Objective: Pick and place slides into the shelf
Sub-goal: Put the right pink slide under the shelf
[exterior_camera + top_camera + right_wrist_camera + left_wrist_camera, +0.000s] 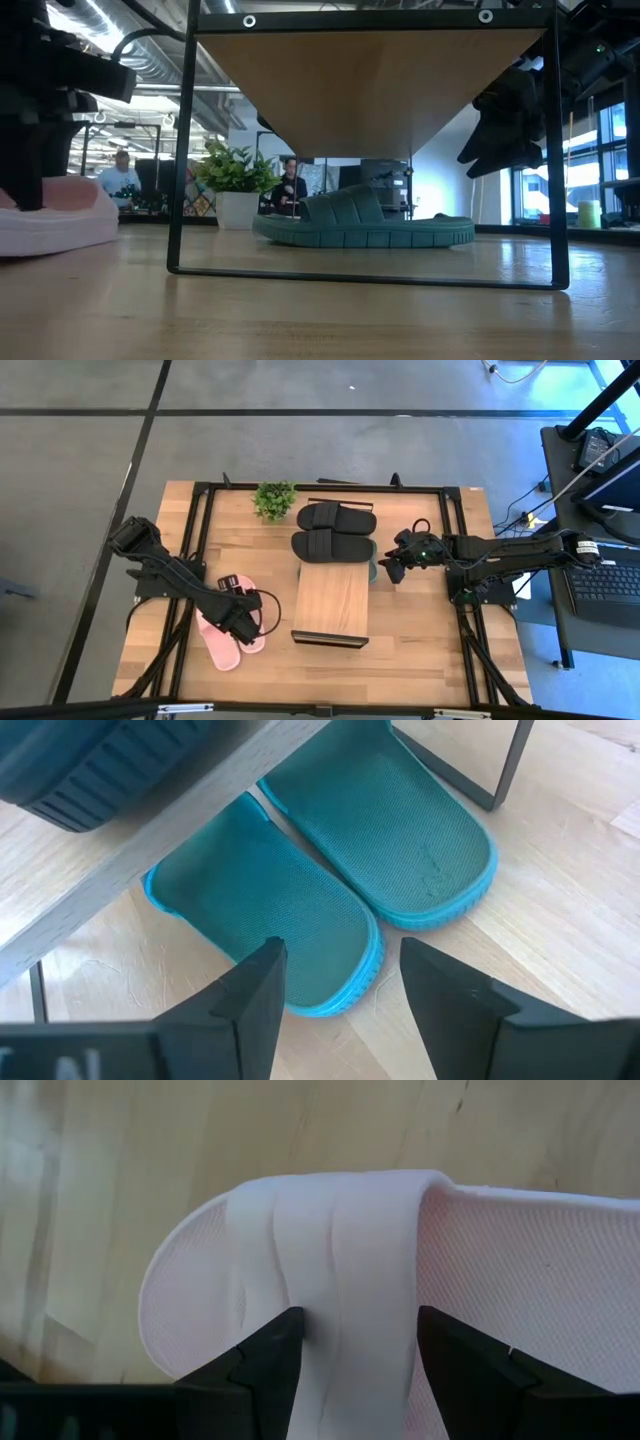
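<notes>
high: straight down | low: table-level | wrists: close | shared: shelf point(331, 605)

So the counter point(420, 650) is a light wood top with a dark metal frame around it. Sitting directly on it: the shelf point(331, 605) in the middle, a small potted plant point(275, 499) at the far edge, and the pink slides point(222, 639) off to the left. The green slides point(340, 890) lie on the counter under the shelf, poking out its far-right end. The black slides point(334, 530) are on the shelf's plank top at the far end.
</notes>
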You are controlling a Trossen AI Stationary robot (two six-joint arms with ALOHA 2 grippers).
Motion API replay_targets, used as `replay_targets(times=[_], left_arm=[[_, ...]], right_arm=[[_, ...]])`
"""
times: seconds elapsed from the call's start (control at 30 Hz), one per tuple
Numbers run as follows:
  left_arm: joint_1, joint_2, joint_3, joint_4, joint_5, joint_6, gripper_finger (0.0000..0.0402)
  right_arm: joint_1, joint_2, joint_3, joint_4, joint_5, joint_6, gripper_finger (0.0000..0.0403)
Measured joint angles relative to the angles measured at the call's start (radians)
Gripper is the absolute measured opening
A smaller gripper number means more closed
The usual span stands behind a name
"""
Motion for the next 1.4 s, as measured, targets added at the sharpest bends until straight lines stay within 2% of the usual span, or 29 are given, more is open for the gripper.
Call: replay_targets(times=[0.13, 0.27, 0.47, 0.63, 0.8, 1.4], left_arm=[[0.000, 0.000, 0.000, -0.016, -0.008, 0.000, 0.0187], [0.000, 0.000, 0.000, -0.043, -0.013, 0.000, 0.0164], [0.002, 0.000, 0.000, -0.046, -0.062, -0.015, 0.0090], [0.034, 0.000, 0.000, -0.046, -0.044, -0.077, 0.0013], [0.073, -0.001, 0.001, -0.041, -0.006, -0.149, 0.0006], [0.184, 0.000, 0.000, -0.031, 0.041, -0.699, 0.0002]], right_arm=[[0.000, 0.000, 0.000, 0.000, 0.018, -0.001, 0.0199], [0.000, 0.000, 0.000, 0.000, 0.063, -0.001, 0.0199], [0.000, 0.000, 0.000, 0.000, 0.076, -0.001, 0.0199], [0.000, 0.000, 0.000, 0.000, 0.077, -0.001, 0.0199], [0.000, 0.000, 0.000, 0.000, 0.079, 0.000, 0.0199], [0.000, 0.000, 0.000, 0.000, 0.079, 0.006, 0.0199]])
